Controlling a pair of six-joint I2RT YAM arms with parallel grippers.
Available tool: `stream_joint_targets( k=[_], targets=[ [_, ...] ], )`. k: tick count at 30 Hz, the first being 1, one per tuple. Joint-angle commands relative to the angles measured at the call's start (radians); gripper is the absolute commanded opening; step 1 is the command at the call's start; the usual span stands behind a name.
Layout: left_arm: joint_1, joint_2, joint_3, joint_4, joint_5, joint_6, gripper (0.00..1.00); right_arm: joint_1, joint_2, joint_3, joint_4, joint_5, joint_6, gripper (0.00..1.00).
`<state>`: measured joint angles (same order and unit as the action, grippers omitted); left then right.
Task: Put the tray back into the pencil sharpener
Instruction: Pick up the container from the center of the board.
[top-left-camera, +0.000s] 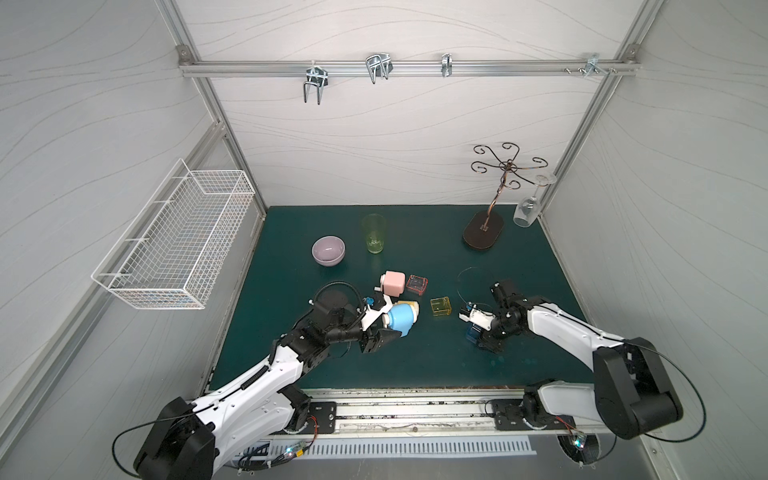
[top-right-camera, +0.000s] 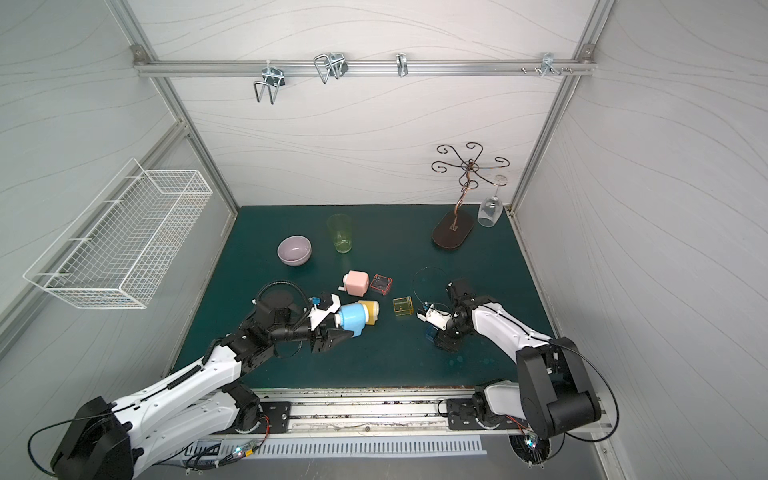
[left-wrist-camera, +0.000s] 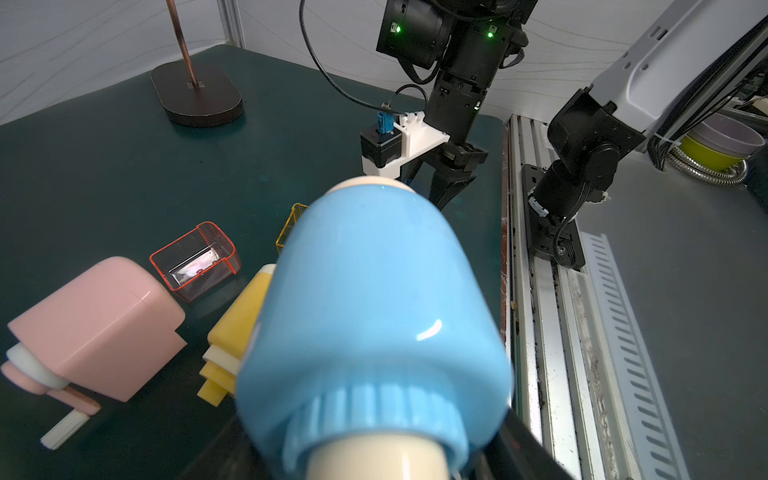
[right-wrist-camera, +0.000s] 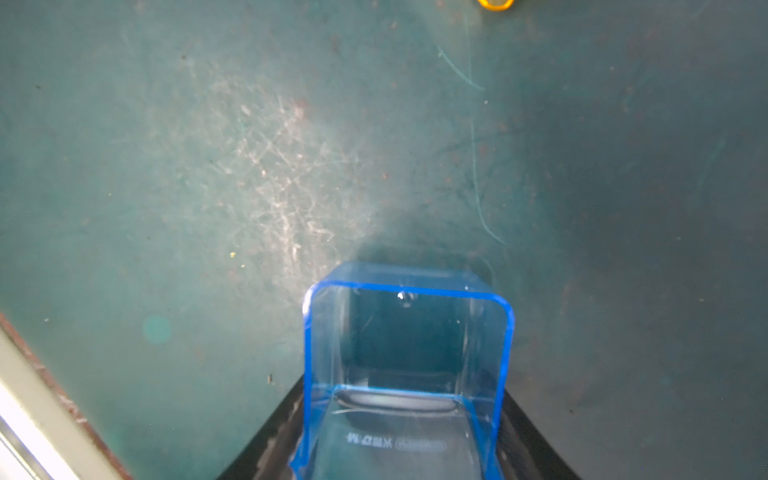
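Note:
My left gripper (top-left-camera: 387, 325) is shut on the blue pencil sharpener (top-left-camera: 402, 319), which lies on its side with its ribbed knob end toward the wrist camera. That blue body (left-wrist-camera: 374, 307) fills the middle of the left wrist view and partly hides the fingers. The clear blue tray (top-left-camera: 472, 335) stands on the green mat about a hand's width to the right of the sharpener. My right gripper (top-left-camera: 478, 338) reaches down over it. In the right wrist view the tray (right-wrist-camera: 407, 365) sits between the two black fingers (right-wrist-camera: 270, 436), which press on its side walls.
A pink sharpener (top-left-camera: 394, 282), a red tray (top-left-camera: 417, 284), a yellow sharpener (top-left-camera: 412, 308) and a yellow tray (top-left-camera: 441, 306) lie close behind. Farther back are a lilac bowl (top-left-camera: 328, 250), a green cup (top-left-camera: 374, 233), a glass stand (top-left-camera: 483, 235) and a wine glass (top-left-camera: 525, 212).

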<state>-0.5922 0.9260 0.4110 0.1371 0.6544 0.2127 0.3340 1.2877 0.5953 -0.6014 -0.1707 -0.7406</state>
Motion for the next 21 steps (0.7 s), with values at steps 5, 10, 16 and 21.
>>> stream_joint_targets(
  k=[5, 10, 16, 21],
  targets=[
    [-0.004, -0.031, 0.059, 0.011, 0.013, 0.035, 0.0, 0.011, -0.064, 0.018, -0.058, 0.01, -0.055, 0.48],
    [-0.004, -0.036, 0.081, -0.034, 0.061, 0.063, 0.0, 0.044, -0.127, 0.106, -0.201, 0.008, -0.118, 0.45],
    [-0.004, 0.012, 0.068, 0.098, 0.219, 0.021, 0.0, 0.161, -0.208, 0.218, -0.362, -0.025, -0.217, 0.45],
    [-0.019, 0.063, 0.117, 0.148, 0.344, -0.015, 0.0, 0.273, -0.211, 0.387, -0.521, -0.111, -0.262, 0.47]
  ],
)
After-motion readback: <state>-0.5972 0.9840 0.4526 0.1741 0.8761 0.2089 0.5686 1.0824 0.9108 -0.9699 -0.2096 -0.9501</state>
